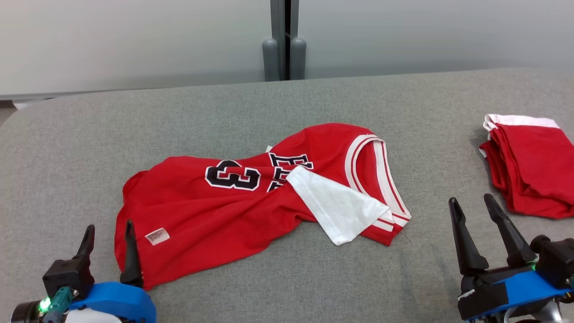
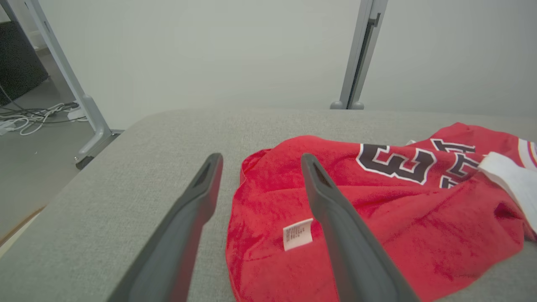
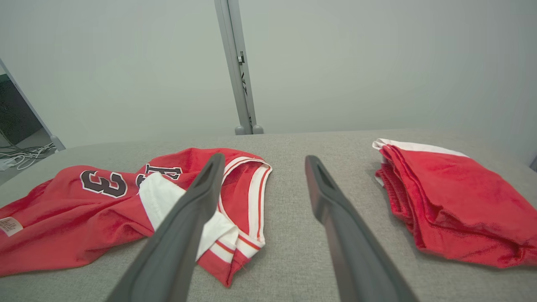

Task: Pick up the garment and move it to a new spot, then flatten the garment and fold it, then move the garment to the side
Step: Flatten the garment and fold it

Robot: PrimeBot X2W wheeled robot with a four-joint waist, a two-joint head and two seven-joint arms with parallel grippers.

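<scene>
A crumpled red jersey (image 1: 215,211) with a black 3 lies in the middle of the grey padded table (image 1: 269,103), a white flap (image 1: 336,204) folded over its front. The left gripper (image 1: 110,231), near left, stands spread and empty, one finger over the jersey's hem by the care label (image 1: 157,236). The right gripper (image 1: 471,200), near right, is spread and empty too, between the jersey and a folded red garment (image 1: 533,175) at the right

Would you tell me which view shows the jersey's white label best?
The left wrist view: the label lies close and large on the jersey, its print lines visible though too small to read. The head view shows the label small, near the jersey's lower left hem. The right wrist view shows it tiny at the left edge.
</scene>
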